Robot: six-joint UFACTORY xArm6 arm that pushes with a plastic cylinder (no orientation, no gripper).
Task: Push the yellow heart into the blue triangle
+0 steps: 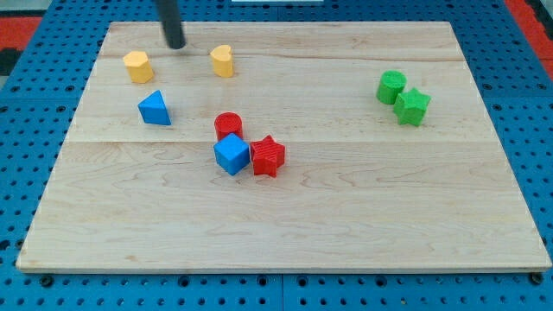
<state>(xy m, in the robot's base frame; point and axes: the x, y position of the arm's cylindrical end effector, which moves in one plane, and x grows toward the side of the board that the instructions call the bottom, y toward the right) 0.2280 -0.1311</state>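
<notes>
The yellow heart (223,60) lies near the view's top, left of centre on the wooden board (346,216). The blue triangle (155,109) lies lower and to the left of it, apart from it. My tip (175,45) is at the top, between the yellow heart and a yellow hexagon (137,66), left of the heart and not touching either.
A red cylinder (229,124), a blue cube (232,155) and a red star (268,156) cluster near the middle. A green cylinder (390,86) and a green star (413,106) sit together at the right.
</notes>
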